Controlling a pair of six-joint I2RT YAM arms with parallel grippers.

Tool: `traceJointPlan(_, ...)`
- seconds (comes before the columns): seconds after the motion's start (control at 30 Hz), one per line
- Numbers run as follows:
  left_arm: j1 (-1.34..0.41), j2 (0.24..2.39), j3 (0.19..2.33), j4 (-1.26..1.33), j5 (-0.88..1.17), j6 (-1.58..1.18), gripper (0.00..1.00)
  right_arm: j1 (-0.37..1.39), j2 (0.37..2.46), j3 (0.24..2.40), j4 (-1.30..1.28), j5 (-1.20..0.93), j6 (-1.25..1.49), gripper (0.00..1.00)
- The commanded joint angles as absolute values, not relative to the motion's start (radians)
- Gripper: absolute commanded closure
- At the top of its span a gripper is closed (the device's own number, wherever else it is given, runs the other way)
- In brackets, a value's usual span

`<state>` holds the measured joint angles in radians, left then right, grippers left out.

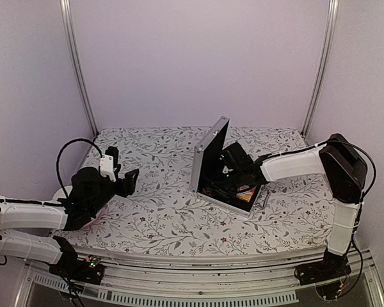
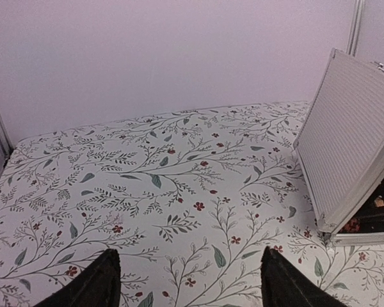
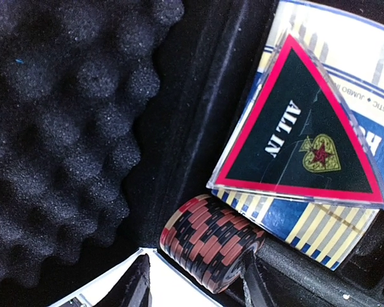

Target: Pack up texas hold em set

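Note:
The silver briefcase stands open at centre right of the table, its lid upright; the ribbed outside of the lid shows in the left wrist view. My right gripper is down inside the case. In the right wrist view it is open, its fingers on either side of a stack of red and black chips lying on its side. A triangular "ALL IN" token rests on a blue and yellow card pack. My left gripper is open and empty over the cloth, left of the case.
Black egg-crate foam lines the lid just left of my right gripper. The white table outside the case shows under the fingers. A yellow and red pack lies in the case's near corner. The floral cloth covers the table between the walls.

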<state>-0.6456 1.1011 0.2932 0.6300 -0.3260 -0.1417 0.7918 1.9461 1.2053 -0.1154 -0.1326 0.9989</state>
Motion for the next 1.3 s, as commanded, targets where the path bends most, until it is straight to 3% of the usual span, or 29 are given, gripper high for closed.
traceJointPlan(0.0, -0.641, 1.104, 0.313, 0.625, -0.331, -0.127, 0.25, 0.798, 1.908, 1.218, -0.119, -0.082, 0.986, 0.48)
traceJointPlan(0.13, -0.641, 1.101, 0.314, 0.626, -0.333, -0.128, 0.25, 0.789, 1.851, 1.177, -0.171, -0.027, 0.956, 0.41)
traceJointPlan(0.37, -0.641, 1.098, 0.31, 0.628, -0.337, -0.126, 0.25, 0.775, 1.726, 1.092, -0.221, 0.001, 0.838, 0.38)
traceJointPlan(0.67, -0.641, 1.079, 0.299, 0.636, -0.341, -0.126, 0.25, 0.742, 1.565, 0.931, -0.253, -0.148, 0.611, 0.32)
traceJointPlan(1.27, -0.641, 1.066, 0.289, 0.643, -0.35, -0.117, 0.24, 0.739, 1.655, 0.927, -0.263, -0.19, 0.506, 0.29)
